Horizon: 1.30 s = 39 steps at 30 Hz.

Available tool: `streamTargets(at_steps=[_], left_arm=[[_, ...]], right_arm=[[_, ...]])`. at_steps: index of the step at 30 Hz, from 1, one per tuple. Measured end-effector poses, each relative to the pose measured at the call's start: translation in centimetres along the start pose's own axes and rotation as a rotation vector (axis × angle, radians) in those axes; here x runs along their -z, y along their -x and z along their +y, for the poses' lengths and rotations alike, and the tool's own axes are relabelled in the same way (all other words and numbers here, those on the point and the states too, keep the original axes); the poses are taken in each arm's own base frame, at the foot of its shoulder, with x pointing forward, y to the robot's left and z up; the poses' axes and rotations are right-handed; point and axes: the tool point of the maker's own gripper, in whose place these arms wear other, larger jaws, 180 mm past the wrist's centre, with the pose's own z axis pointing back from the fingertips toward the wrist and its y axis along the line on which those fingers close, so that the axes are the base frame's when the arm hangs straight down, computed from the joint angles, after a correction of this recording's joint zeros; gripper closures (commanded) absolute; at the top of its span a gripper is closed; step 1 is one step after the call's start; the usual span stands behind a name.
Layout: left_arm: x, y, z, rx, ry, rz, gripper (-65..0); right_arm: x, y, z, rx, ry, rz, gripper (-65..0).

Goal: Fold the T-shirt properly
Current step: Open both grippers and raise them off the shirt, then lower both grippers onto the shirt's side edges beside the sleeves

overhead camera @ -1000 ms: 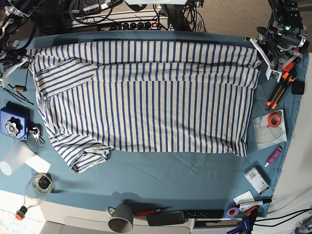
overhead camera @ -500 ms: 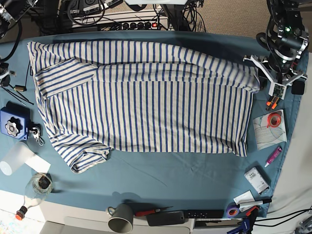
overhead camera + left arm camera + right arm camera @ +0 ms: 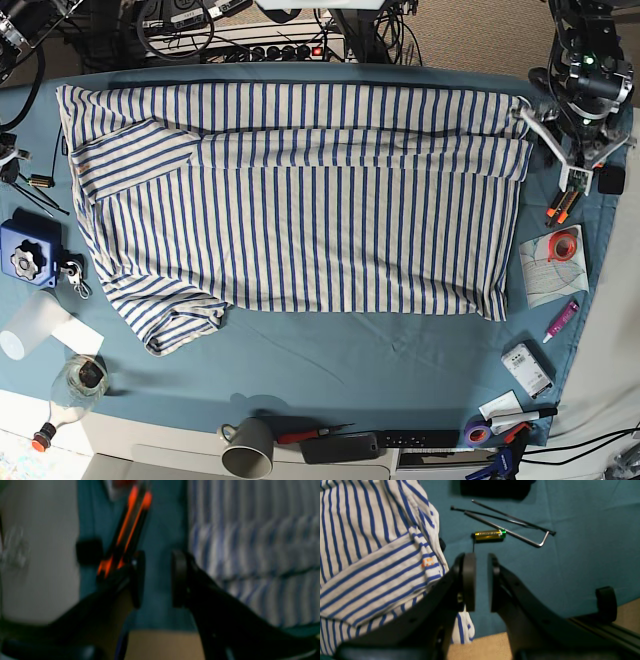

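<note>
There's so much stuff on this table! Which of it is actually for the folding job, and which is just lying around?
For the job:
striped T-shirt
left gripper
right gripper

Just lying about:
battery
grey mug
orange tape roll
pink marker

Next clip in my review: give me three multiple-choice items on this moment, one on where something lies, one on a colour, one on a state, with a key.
1. In the right wrist view, where does the battery lie?
A. on the shirt
B. on the table cloth, beside the shirt
C. between the gripper's fingers

2. What colour are the stripes of the shirt?
A. red
B. green
C. blue

3. How is the right gripper?
A. open with nothing between its fingers
B. clamped on the shirt
C. holding the battery

Key: 1 B, the battery rests on teal cloth past the shirt's edge. 2 C, thin blue lines run all over the white fabric. 3 A, bare teal cloth shows through the gap between the pads.
</note>
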Motion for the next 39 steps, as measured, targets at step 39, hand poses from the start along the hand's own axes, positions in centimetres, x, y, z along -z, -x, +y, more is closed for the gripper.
streamTargets(at_steps=[39], left_arm=[[4.7, -5.8, -4.6, 0.034, 0.093, -0.171, -27.1]], right_arm=[[10.6, -15.4, 9.4, -0.146, -0.036, -0.274, -9.1]])
